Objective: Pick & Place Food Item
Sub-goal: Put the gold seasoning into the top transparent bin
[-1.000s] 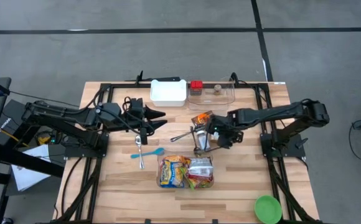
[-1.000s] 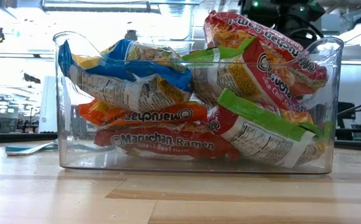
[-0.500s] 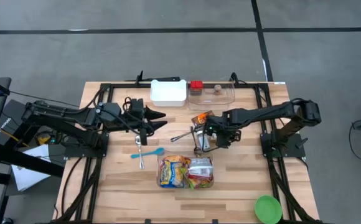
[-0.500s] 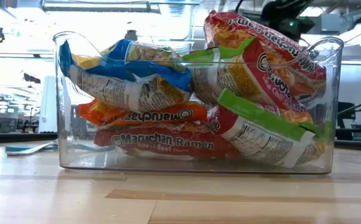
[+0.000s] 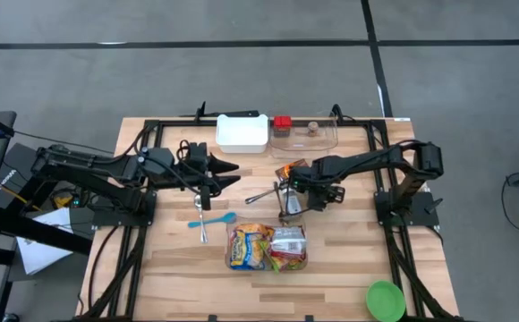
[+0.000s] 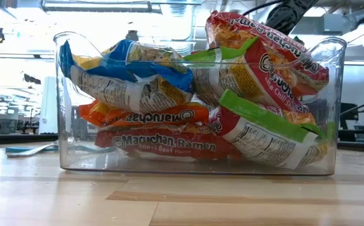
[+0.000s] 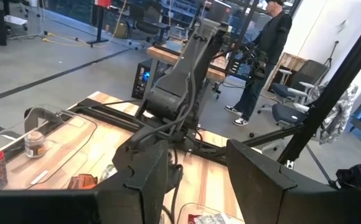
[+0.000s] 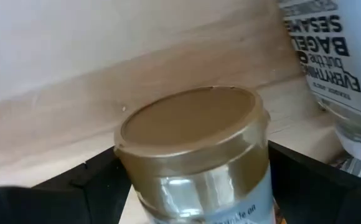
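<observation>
Risk, as we read it: the gold-lidded jar (image 8: 196, 155) could tip or twist out if our right gripper (image 5: 292, 199) holds it off-centre, and it would knock the seasoning bottle (image 8: 333, 59) just beside it. The jar sits mid-table, far side of the ramen bin (image 5: 267, 247), squarely between our right jaws, already clamped. Left gripper (image 5: 228, 172) waits left of centre, jaws partly open and empty.
</observation>
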Controlling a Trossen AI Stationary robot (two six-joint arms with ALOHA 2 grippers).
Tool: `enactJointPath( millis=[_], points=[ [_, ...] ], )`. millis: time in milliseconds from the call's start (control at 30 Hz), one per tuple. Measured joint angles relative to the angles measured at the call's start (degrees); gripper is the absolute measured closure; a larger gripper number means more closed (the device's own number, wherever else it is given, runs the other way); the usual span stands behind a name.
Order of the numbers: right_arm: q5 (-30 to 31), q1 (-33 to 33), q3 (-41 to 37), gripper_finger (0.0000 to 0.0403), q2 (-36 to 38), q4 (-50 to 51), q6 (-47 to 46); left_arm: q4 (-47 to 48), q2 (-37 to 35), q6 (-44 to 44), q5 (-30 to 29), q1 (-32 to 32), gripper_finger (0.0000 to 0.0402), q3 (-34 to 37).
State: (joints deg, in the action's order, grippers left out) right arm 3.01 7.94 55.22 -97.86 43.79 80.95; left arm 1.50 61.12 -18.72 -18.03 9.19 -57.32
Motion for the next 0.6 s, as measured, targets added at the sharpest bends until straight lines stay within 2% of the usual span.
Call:
enactJointPath(
  millis=[133,400,600],
  points=[
    [-0.02,-0.02,0.0,0.0076,0.02,-1.07,-4.36,0.0,0.0,0.0,0.36,0.0,0.0243,0.0],
    [-0.02,0.07,0.0,0.0076,-0.03,-3.98,-4.5,0.0,0.0,0.26,0.36,0.0,0.0243,0.0],
    [-0.04,-0.24,0.12,0.0076,-0.03,-11.01,-4.51,-0.02,0.0,0.38,0.36,0.0,0.0243,0.0]
  ],
)
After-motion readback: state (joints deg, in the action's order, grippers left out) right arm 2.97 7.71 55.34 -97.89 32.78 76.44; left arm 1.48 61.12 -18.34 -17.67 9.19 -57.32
